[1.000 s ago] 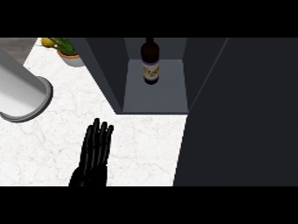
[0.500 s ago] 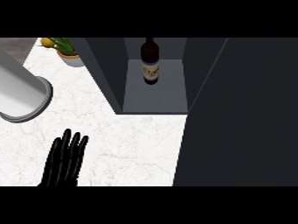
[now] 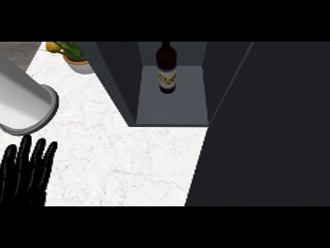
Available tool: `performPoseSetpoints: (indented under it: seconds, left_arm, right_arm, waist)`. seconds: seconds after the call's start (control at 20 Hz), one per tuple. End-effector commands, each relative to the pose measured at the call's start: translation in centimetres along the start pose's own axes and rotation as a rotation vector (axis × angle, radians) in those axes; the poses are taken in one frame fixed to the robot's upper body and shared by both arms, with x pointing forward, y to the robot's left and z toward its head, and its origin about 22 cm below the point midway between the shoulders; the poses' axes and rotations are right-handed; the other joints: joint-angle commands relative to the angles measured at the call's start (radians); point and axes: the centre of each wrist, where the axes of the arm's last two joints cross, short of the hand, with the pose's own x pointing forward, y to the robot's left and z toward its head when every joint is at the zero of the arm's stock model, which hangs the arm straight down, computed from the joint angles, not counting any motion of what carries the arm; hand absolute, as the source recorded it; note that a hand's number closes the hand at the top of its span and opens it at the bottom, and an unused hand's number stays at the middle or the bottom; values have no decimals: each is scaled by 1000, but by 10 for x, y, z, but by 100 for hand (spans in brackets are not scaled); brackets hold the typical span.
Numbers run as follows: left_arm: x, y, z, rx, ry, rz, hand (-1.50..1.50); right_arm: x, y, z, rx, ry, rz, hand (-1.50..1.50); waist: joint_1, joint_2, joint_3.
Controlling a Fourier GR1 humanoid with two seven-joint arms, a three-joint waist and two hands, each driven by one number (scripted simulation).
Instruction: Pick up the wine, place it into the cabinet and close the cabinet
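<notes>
One hand (image 3: 24,177) lower left | fingers straight, flat | wine (image 3: 167,68) upright in cabinet (image 3: 171,109)

Single head view, steeply down onto the counter (image 3: 125,155) — cabinet (image 3: 171,104) interior ahead, left hand (image 3: 24,174) at lower-left edge

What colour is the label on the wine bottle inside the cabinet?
The wine bottle is dark, and its label is pale with a darker lower band; the head view shows it.
</notes>
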Motion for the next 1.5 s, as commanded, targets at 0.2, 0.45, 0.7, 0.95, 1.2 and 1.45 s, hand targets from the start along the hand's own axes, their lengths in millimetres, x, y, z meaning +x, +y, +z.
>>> performPoseSetpoints:
  seconds: [0.2, 0.45, 0.7, 0.95, 1.2, 1.45]
  left_arm:
    - [15, 37, -5, 43, -9, -6, -150]
    - [42, 68, -8, 20, -1, -36, -150]
    - [45, 76, -16, 31, -15, -30, -150]
    - [41, 93, -14, 17, 12, -48, -150]
    - [57, 92, -31, 13, 9, -11, -150]
    - [53, 99, -27, -7, 24, 21, -150]
  right_arm:
    - [32, 31, 19, 235, -96, 13, 150]
    - [24, 61, 9, 238, -97, -10, 150]
    - [12, 89, -3, 269, -74, -40, 150]
    - [10, 102, -16, 223, -109, -14, 150]
    - [11, 109, -26, 192, -143, 30, 150]
    - [7, 114, -50, 127, -173, 67, 150]
  waist:
    - [1, 0, -1]
    - [3, -4, -1]
    - [-2, -6, -2]
    - [3, -5, -3]
    - [5, -5, -3]
    - [19, -2, -3]
